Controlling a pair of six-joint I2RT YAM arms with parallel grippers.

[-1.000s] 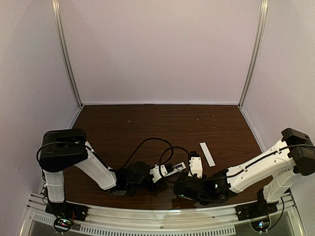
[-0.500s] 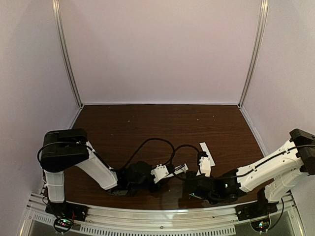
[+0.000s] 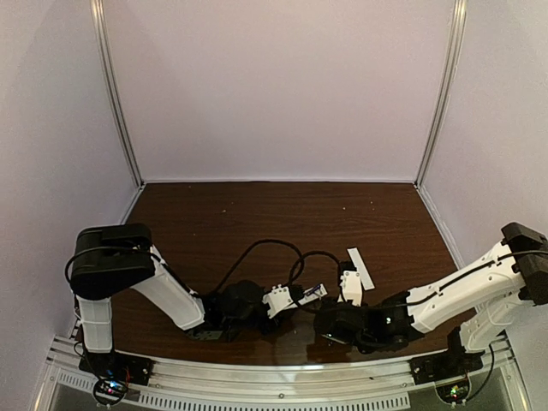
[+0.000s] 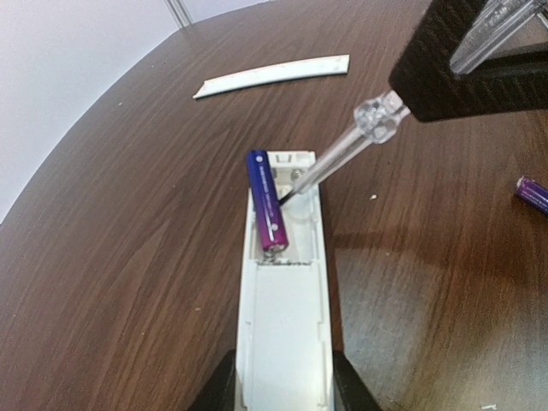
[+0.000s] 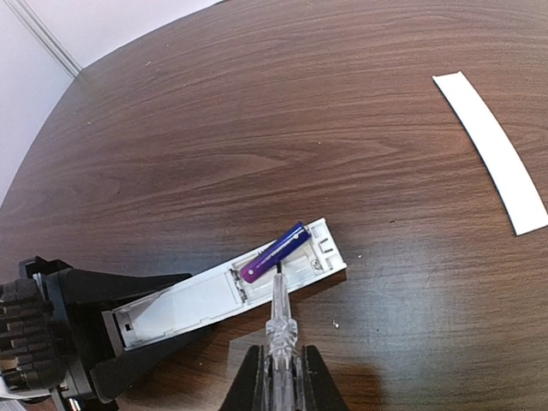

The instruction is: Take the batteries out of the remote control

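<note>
Nearest us, the left gripper [image 4: 282, 390] is clenched on the near end of the remote control [image 4: 282, 317]. It steadies the remote, recess up, so prying won't shift it. Toward 12 o'clock, one battery [image 4: 267, 201] sits askew in the recess. The right gripper [image 5: 278, 377] is clamped on the screwdriver [image 4: 342, 154], tip tucked beside that cell; levering it out, we judge. A loose battery [image 4: 533, 193] lies at 3 o'clock on the table [image 4: 103, 257]. The cover strip [image 4: 274, 75] is farthest, near 12 o'clock, well apart.

Two white-shelled arms [image 3: 167, 295] with black joint housings [image 3: 107, 261] and looping black cables [image 3: 257, 247]
</note>
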